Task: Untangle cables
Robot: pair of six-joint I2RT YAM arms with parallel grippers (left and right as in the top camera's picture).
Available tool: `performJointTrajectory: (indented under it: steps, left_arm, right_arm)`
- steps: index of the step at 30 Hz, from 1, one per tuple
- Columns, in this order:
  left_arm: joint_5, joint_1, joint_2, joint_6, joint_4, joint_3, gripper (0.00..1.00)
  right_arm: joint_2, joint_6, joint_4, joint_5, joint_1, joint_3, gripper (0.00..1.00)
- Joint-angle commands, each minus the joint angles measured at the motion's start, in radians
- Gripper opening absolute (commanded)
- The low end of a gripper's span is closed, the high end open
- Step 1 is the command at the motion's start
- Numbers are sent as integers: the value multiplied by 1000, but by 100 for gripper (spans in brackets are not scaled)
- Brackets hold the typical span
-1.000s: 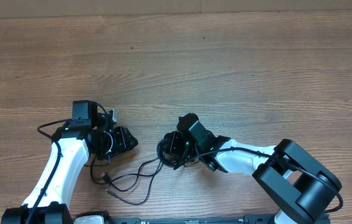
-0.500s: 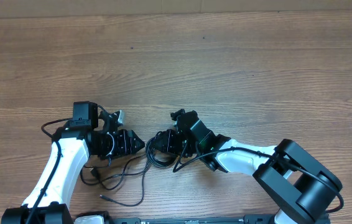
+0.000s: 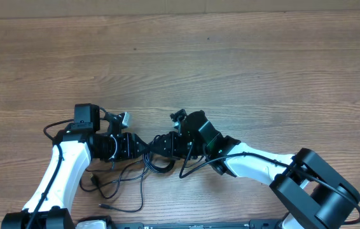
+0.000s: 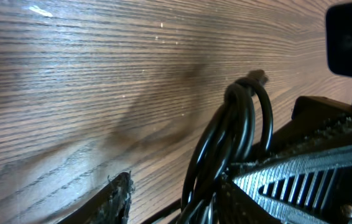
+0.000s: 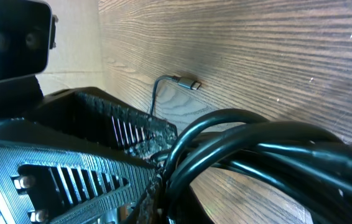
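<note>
The cables (image 3: 156,159) are thin black cords, bunched in a small loop between my two grippers, with loose strands (image 3: 119,186) trailing toward the table's front edge. My right gripper (image 3: 163,145) is shut on the looped bundle and holds it just above the wood. My left gripper (image 3: 140,147) is open, tip to tip with the right one. In the left wrist view the loop (image 4: 238,118) lies between the left gripper's fingers (image 4: 176,202), against the right-hand finger. The right wrist view shows the cords (image 5: 257,143) fanning out from my right gripper (image 5: 176,186), and a small plug end (image 5: 189,83) on the table.
The wooden table (image 3: 243,70) stretches far and to both sides. Both arms sit near the front edge, left arm (image 3: 65,165) and right arm (image 3: 256,162). The left wrist camera housing (image 5: 14,37) is close to the right gripper.
My right gripper has carried the bundle to the left and my left gripper has moved right, so they now meet. The loose strands have dragged left with them.
</note>
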Motion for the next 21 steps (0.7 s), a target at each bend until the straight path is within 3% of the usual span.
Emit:
performJointTrajectory:
  steps: [1, 8, 21]
  left_arm:
    - [51, -8, -19, 26, 0, -6, 41]
    - [47, -8, -19, 26, 2, -10, 37]
    - [43, -8, -19, -3, 122, -142, 36]
  right_arm:
    - [-37, -4, 18, -24, -3, 7, 4]
    - [-37, 26, 62, -59, -14, 7, 4]
    - [-37, 48, 319, -300, -70, 7, 4]
